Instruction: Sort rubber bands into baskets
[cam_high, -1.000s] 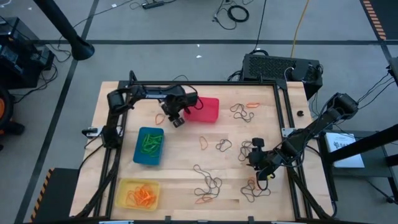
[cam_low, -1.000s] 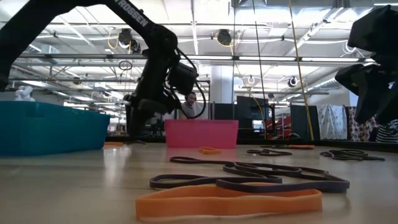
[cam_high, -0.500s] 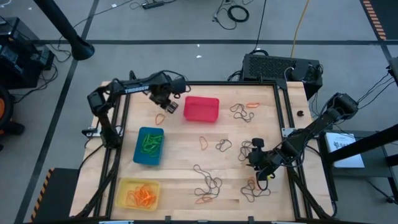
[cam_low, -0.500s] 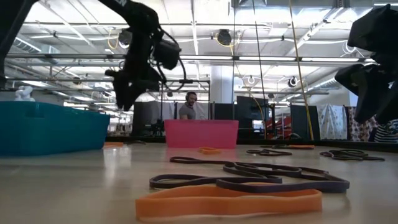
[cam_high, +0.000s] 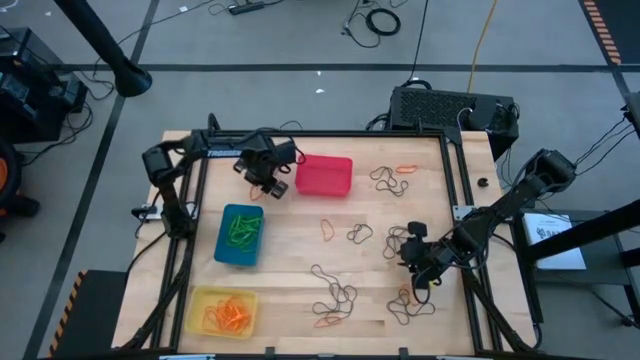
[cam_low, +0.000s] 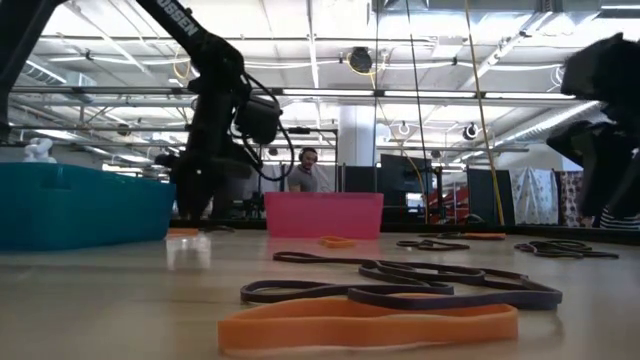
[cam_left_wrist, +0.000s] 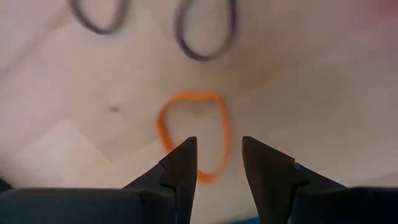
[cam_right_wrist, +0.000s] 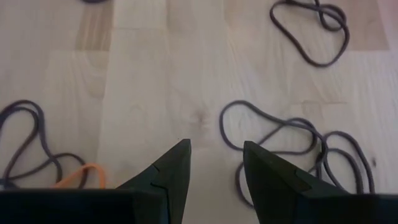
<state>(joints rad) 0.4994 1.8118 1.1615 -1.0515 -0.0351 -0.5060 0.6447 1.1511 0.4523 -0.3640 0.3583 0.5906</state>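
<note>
The left arm reaches along the far edge of the surface, its wrist bent downward so that the left pincer (cam_high: 266, 178) hangs over the far left part of the surface with its two dark fingers (cam_left_wrist: 180, 171) parted and nothing between them. The right arm stretches in from the right side, and the right pincer (cam_high: 414, 262) points down near the right edge, fingers (cam_right_wrist: 171, 174) likewise apart and empty.

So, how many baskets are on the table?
3. The red basket stands at the far side, the blue basket on the left, and the yellow basket at the near left corner. None seems hidden.
</note>
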